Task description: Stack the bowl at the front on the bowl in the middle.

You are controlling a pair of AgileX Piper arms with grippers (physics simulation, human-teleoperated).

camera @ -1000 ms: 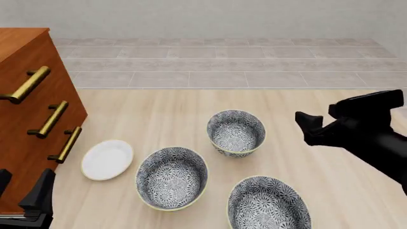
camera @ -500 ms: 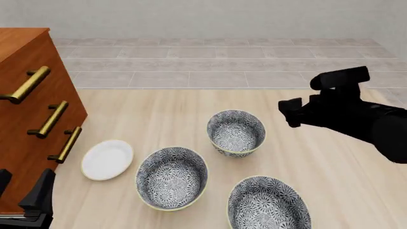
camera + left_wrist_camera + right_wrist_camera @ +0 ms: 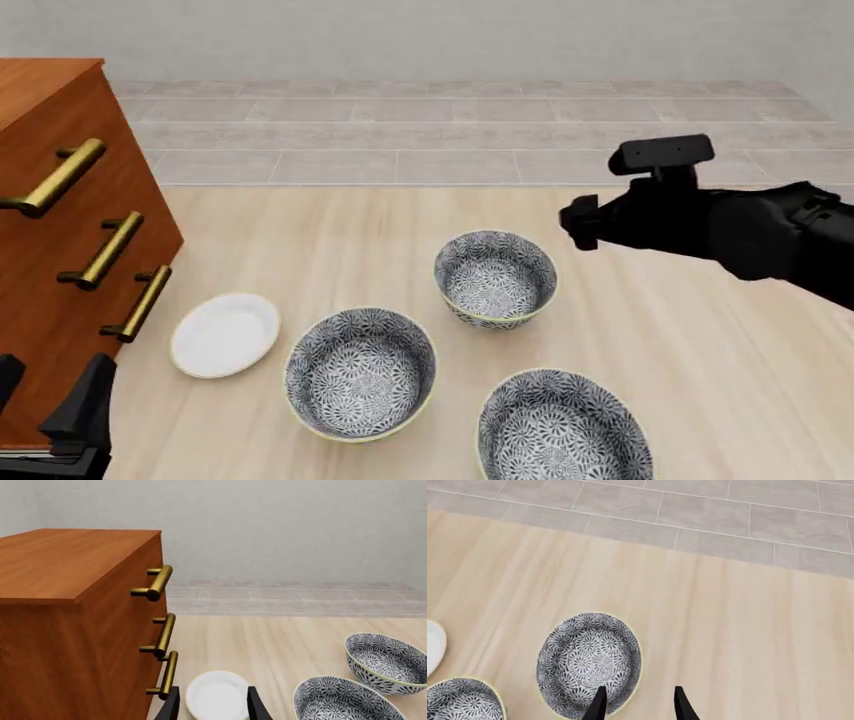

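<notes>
Front bowl sits at the table's near edge, just right of the middle bowl, apart from it. Right gripper hovers empty, fingers parted, beside the far bowl. Left gripper, likewise parted and empty, rests low by the wooden drawer cabinet, near the white plate.

Light wood table. Three patterned bowls sit directly on it, apart from each other: front bowl at 6 o'clock by the near edge, middle bowl at 9 of it, far bowl at 12. Small white plate at 9 o'clock of the middle bowl, just beside the wooden drawer cabinet at the table's left.
</notes>
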